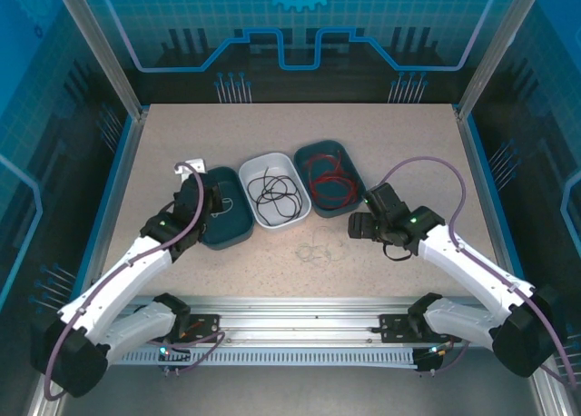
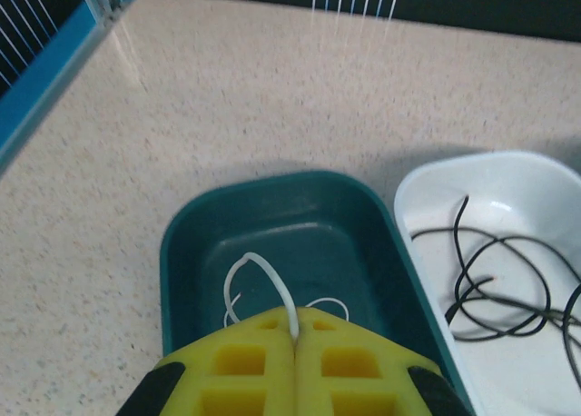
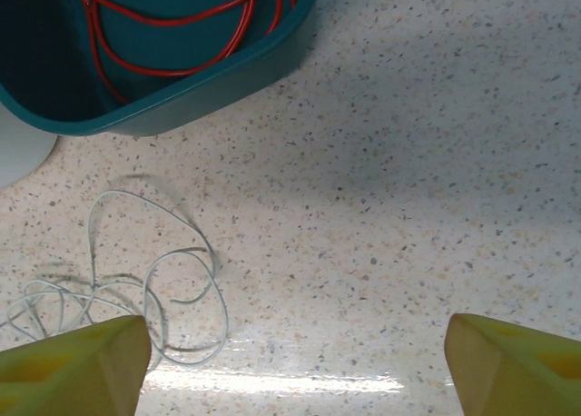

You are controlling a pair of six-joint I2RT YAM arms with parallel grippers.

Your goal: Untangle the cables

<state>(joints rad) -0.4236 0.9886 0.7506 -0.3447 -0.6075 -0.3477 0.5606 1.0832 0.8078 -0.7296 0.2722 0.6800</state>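
My left gripper (image 2: 295, 330) is shut on a whitish cable (image 2: 259, 263), which loops down into the left teal tray (image 2: 272, 184). From above, that gripper (image 1: 207, 201) hovers over this tray (image 1: 238, 237). Black cables (image 1: 275, 193) lie coiled in the white tray (image 1: 257, 164), and red cables (image 1: 329, 177) fill the right teal tray (image 1: 349, 158). A thin whitish cable (image 3: 172, 280) lies in loose loops on the table, just inside my right gripper's left finger (image 3: 82, 357). My right gripper (image 3: 295, 343) is open above the bare tabletop, holding nothing.
The three trays stand side by side in the middle of the speckled table (image 1: 300, 130). In the right wrist view the teal tray (image 3: 209, 84) holding the red cables (image 3: 172, 21) sits at the upper left. Metal frame posts (image 1: 95, 44) and blue walls border the table.
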